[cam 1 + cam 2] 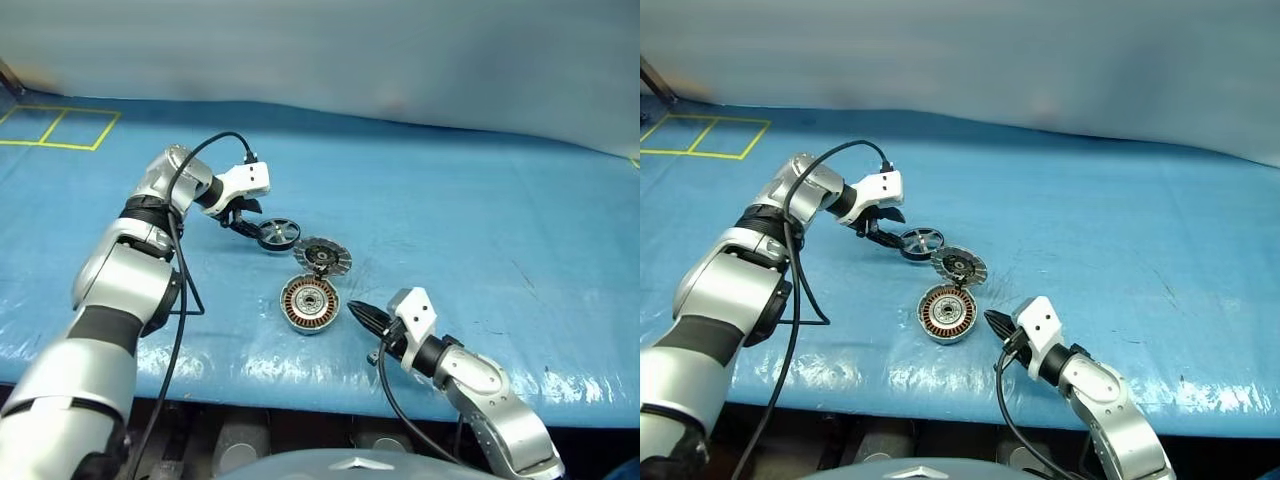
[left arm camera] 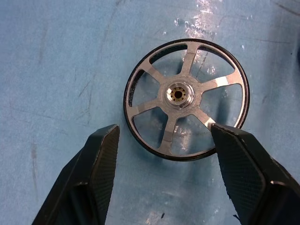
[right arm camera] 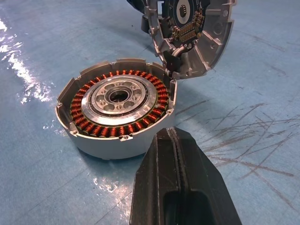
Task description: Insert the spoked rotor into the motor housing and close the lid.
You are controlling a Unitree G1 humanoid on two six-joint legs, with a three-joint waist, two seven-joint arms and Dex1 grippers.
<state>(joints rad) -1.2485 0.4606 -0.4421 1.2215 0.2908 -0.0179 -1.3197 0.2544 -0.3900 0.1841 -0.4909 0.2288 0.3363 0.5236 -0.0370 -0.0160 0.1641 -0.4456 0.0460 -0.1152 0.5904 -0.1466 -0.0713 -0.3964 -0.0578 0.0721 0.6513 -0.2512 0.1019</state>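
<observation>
The spoked rotor (image 1: 278,233) lies flat on the blue sheet, a dark ring with silver spokes and a brass-centred hub (image 2: 178,93). My left gripper (image 1: 248,228) hangs at its left edge, open; in the left wrist view its two black fingers (image 2: 101,159) straddle the rotor's near rim, one tip overlapping that rim. The motor housing (image 1: 309,304) sits nearer me with copper windings (image 3: 93,129) showing. Its lid (image 3: 192,33) stands open at the far rim, ribbed inner face up. My right gripper (image 1: 362,315) is shut and empty, just right of the housing.
A blue plastic sheet (image 1: 480,230) covers the table, whose front edge (image 1: 300,385) runs below the housing. Yellow tape lines (image 1: 60,128) mark the far left corner. A black cable (image 1: 180,290) loops beside my left arm.
</observation>
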